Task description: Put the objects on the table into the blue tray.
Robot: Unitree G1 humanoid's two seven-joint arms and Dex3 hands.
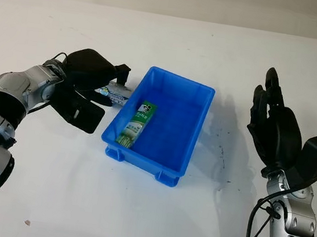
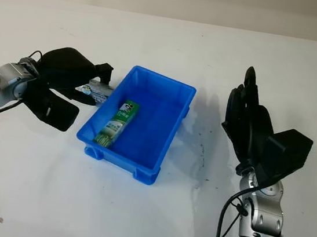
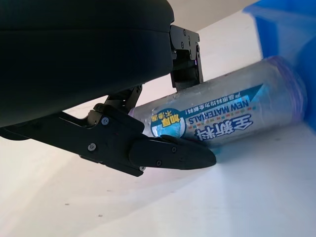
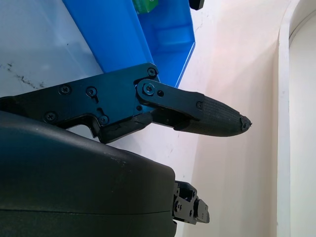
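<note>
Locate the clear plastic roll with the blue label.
The clear plastic roll with the blue label is held in the left robot hand, just outside the blue plastic tray, at its left rim.

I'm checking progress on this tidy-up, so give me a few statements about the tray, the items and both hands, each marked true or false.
1. A green carton lies inside the blue tray. True.
2. The left hand grasps a clear roll. True.
3. The roll is already in the tray. False: it is outside, beside the tray's wall.
4. The right hand holds the carton. False: it is open, raised on the tray's other side.
</note>
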